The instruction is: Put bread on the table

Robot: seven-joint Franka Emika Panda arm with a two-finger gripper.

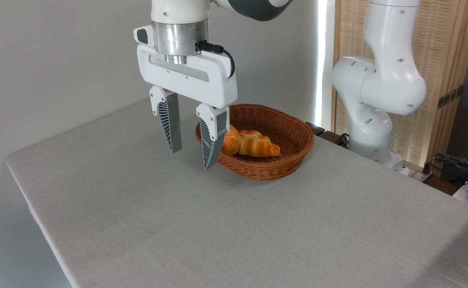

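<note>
Two ribbed grey fingers (170, 126) of gripper (190, 160) spread apart, empty, above cloth-covered table (178, 224); round orange bread (231, 144) in woven wicker basket (286, 160), touching braided golden loaf (258, 145).

The bread (230, 145) is partly hidden behind one finger of the end effector (192, 158); much of it is still seen. The lower side of the braided loaf (257, 145) is concealed by the basket (286, 160) wall. The tabletop (234, 224) is cut off at the bottom and right edges. The arm (382, 80) is cropped at the top.
</note>
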